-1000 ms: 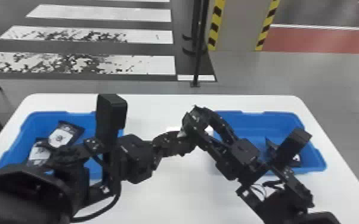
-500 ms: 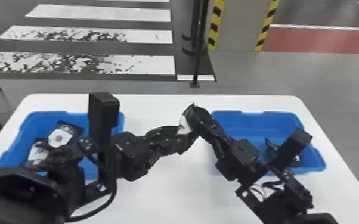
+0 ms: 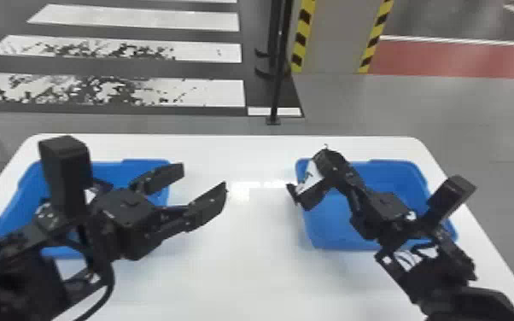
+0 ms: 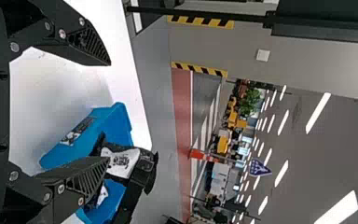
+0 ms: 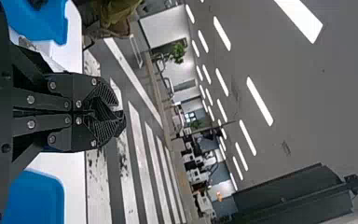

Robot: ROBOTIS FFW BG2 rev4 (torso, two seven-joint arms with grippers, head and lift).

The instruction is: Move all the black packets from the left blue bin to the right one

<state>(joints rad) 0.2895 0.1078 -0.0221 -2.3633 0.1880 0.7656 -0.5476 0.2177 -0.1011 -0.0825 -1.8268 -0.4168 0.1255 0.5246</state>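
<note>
Black held packet (image 3: pixel 311 176) slants lengthwise, near-left to far-right.

No text legible. Head view, between 3 and 4 o'clock from centre: packet (image 3: pixel 310 176) bears white label (image 4: pixel 120 162), dark print unreadable. Left wrist view: blue triangular sign (image 4: pixel 259 168) stands on pole (image 4: pixel 227 159); white markings, unreadable.

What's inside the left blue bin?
In the left blue bin, part of a black packet with a white patch can be seen. The left arm covers much of the inside, so I can't tell how many packets lie there.
</note>
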